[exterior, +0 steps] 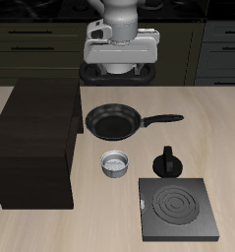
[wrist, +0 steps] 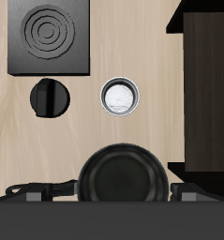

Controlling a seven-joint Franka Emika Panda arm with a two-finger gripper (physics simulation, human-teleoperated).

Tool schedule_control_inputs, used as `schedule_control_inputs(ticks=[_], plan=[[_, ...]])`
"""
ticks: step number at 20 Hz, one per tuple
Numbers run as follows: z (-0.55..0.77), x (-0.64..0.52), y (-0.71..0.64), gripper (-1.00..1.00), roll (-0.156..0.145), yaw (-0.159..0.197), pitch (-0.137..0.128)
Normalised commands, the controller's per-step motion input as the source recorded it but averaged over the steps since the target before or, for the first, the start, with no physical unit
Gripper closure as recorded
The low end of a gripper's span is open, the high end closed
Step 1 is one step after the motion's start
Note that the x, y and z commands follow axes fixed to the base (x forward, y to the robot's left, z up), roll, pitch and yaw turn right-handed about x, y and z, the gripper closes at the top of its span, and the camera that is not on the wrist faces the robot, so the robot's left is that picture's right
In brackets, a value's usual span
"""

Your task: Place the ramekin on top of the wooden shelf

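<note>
While the end effector (exterior: 122,69) hangs high at the counter's back, jaw spacing impossible to tell, the ramekin (exterior: 114,163) sits below and forward of it, past the frying pan (exterior: 114,121), just beside the wooden shelf (exterior: 35,138).

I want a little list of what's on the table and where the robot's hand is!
ramekin: upright on the table, beside the wooden shelf, not held
frying pan: behind the ramekin
black stove knob: beside the ramekin
stove burner plate: near the front edge
gripper: raised above the table's back, holding nothing; open or shut unclear
</note>
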Motion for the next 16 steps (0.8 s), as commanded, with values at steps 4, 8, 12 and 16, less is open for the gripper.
schedule_control_inputs(ticks=[4,8,12,16], plan=[[0.06,0.19,0.13,-1.00,0.010,0.025,-0.046],[0.09,0.24,0.07,-1.00,-0.029,-0.003,-0.050],[0.07,0.32,-0.01,-1.00,-0.016,-0.013,-0.034],[0.03,0.21,-0.04,-1.00,-0.022,-0.005,-0.022]])
